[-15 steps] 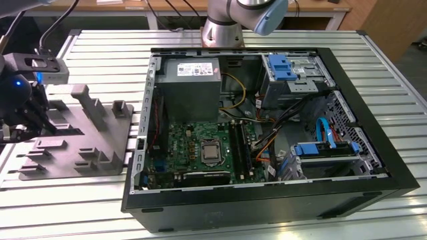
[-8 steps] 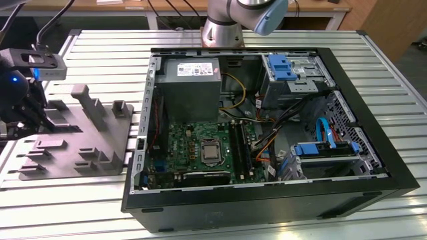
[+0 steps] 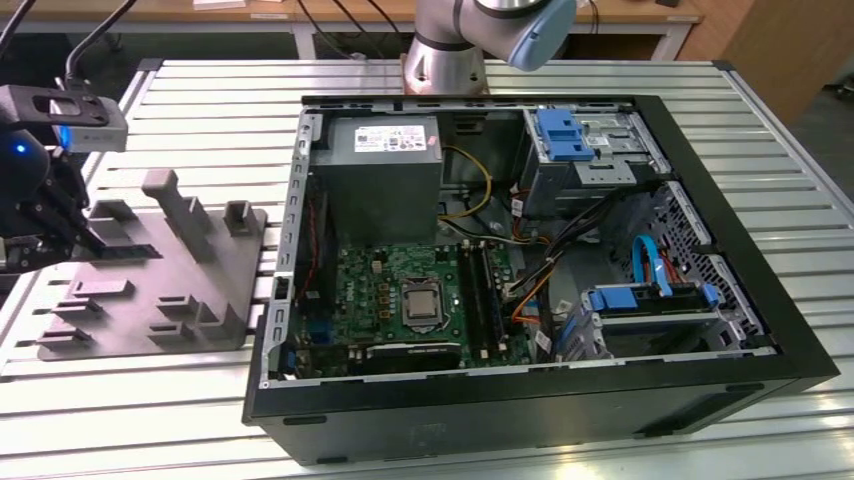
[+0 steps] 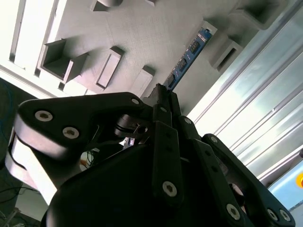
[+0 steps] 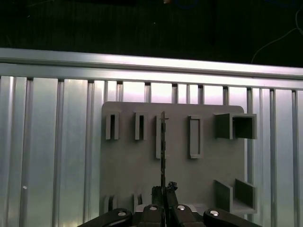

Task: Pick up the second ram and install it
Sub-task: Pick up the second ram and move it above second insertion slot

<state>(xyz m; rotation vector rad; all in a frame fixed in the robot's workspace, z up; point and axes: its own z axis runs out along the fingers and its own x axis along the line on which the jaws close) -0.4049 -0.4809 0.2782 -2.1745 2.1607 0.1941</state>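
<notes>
the worktop (image 3: 747,90) is a bed of pale aluminium slats with narrow grooves between them, running across the exterior view. an open black computer case (image 3: 534,415) lies on its side on the slats, with the green board (image 3: 380,290) facing up inside it. on the exterior view's left of the case, just beside it, sits a grey fixture plate (image 3: 220,265) with raised blocks and slot-shaped holders. the arm's base (image 3: 447,55) stands on the worktop behind the case. behind the worktop are a wood-topped table (image 3: 627,15) with hanging cables and a wooden panel (image 3: 781,45) at the exterior view's right. in the first wrist view, a dark floor (image 5: 118,23) lies beyond the worktop's edge rail.

the end effector (image 5: 164,190) is at the exterior view's far left, over the fixture plate. its fingers are closed on one end of the second ram (image 4: 187,59). the stick extends straight out from the fingertips (image 4: 165,101) and shows edge-on over a holder slot in the first wrist view. whether its far end touches the plate cannot be told.
</notes>
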